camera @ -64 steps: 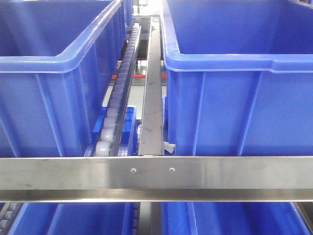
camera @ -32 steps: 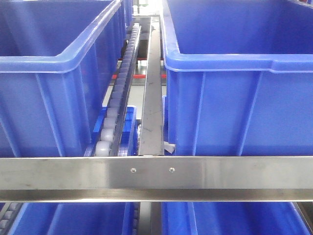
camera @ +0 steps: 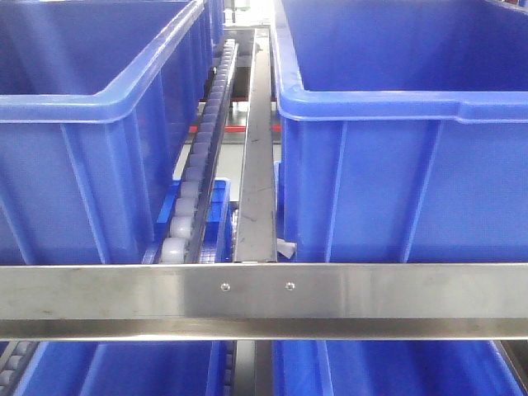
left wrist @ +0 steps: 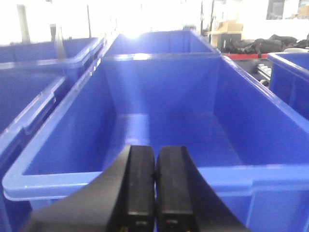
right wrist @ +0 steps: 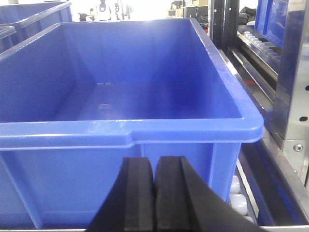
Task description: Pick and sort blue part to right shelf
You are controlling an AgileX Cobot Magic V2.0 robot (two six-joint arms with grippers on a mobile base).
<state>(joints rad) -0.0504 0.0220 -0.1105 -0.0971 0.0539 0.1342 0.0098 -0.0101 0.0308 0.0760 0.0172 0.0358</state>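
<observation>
No blue part shows in any bin. My left gripper (left wrist: 154, 162) is shut with nothing between its black fingers; it hovers at the near rim of a long empty blue bin (left wrist: 159, 125). My right gripper (right wrist: 154, 174) is also shut and empty, held just in front of the near wall of another empty blue bin (right wrist: 120, 92). Neither gripper appears in the front view, which faces two large blue bins (camera: 82, 124) (camera: 396, 124) on the shelf rack.
A steel crossbar (camera: 264, 301) spans the front of the rack. A roller track (camera: 194, 181) and a steel rail (camera: 257, 148) run between the bins. More blue bins sit on the lower level (camera: 115, 371). Rack uprights and rollers (right wrist: 289, 96) stand right of the right bin.
</observation>
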